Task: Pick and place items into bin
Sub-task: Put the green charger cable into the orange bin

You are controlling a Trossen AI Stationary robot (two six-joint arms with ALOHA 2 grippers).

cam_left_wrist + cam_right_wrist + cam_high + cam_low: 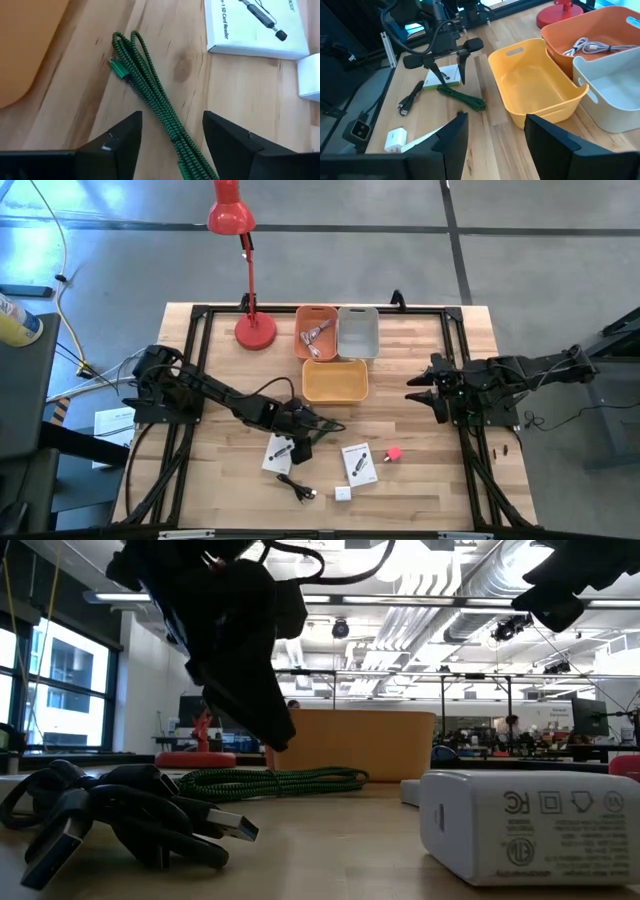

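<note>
**Left arm poised over the green cable, grasp not yet made**

The left gripper (172,132) hangs just above the wooden table (430,480) with its two dark fingers spread apart, straddling a coiled green braided cable (150,95) that lies flat on the wood between them. Nothing is held. The cable sits just in front of the yellow plastic bin (535,85), which looks bare inside, and beside a white card box printed with a black SD card reader (255,25).

The step in hand appears to be the approach to this cable. The next move likely calls for a short descent until the fingertips reach the wood on either side of the strands, then a close across the bundle, a lift, and a short carry to the yellow bin.

A black USB cable (297,486), a white charger block (343,493), a second white card box (358,463) and a red-pink cube (394,453) wait nearby. The right gripper (418,392) waits, fingers parted, at the table's right side.
</note>
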